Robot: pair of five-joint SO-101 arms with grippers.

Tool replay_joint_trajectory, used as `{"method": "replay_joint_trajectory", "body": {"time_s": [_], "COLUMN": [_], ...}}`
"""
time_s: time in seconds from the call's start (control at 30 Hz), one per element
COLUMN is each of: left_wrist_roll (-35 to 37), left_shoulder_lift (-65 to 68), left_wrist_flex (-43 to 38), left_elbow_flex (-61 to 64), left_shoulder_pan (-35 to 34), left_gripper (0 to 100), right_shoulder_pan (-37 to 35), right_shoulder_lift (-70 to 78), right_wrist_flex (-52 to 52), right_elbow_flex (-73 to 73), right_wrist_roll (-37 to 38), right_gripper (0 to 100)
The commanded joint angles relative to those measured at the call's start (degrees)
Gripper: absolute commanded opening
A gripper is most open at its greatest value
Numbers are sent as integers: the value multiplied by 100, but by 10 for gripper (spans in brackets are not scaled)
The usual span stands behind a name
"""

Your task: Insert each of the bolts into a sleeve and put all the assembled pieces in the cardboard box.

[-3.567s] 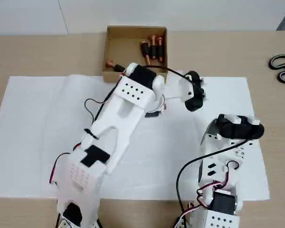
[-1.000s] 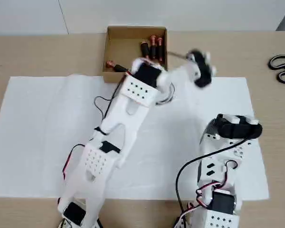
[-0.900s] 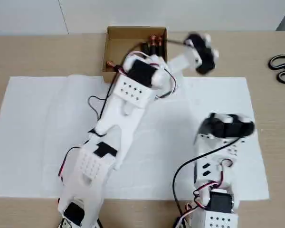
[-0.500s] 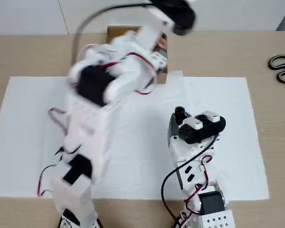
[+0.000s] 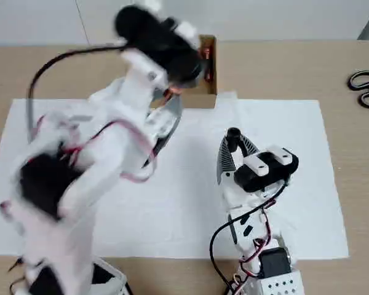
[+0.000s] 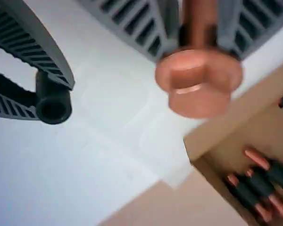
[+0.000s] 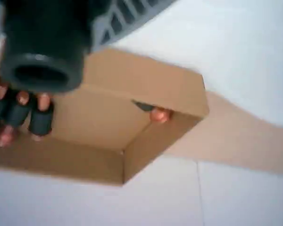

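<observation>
- The right gripper (image 5: 230, 147), over the middle of the white sheet (image 5: 295, 123), is clamping a black sleeve (image 5: 233, 133). It has just swung up, the sleeve's mouth facing the box.
- The left gripper (image 6: 198, 28) is pulling back from the box, pinching a copper bolt (image 6: 198, 82). I'd say mating them is next.
- The cardboard box (image 5: 210, 67), at the sheet's far edge, is holding assembled pieces (image 6: 254, 183).
- Scissors (image 5: 366, 86) are lying by the table's (image 5: 283, 67) right edge, with a pale wall (image 5: 283, 18) behind.

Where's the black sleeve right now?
In the high view the right gripper holds the black sleeve over the white sheet, right of the bolt in the left gripper, near the cardboard box.
</observation>
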Motion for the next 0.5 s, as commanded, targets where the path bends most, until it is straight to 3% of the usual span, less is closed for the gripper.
{"method": "replay_joint_trajectory", "body": {"time_s": [0.0, 0.37, 0.47], "left_wrist_roll": [26, -18, -615], "left_shoulder_lift": [-1081, -3200, -3666], "left_wrist_flex": [-387, -932, -958], "left_elbow_flex": [505, 3380, 4092], "left_shoulder_pan": [-35, -53, -26], "left_gripper": [6, 6, 6], "right_shoulder_pan": [-22, -22, -22], "right_shoulder_lift": [-92, -84, -75], "right_wrist_flex": [-637, -840, -840], "right_elbow_flex": [-105, 79, 79], "right_wrist_roll": [53, 53, 53], "right_gripper": [4, 4, 4]}}
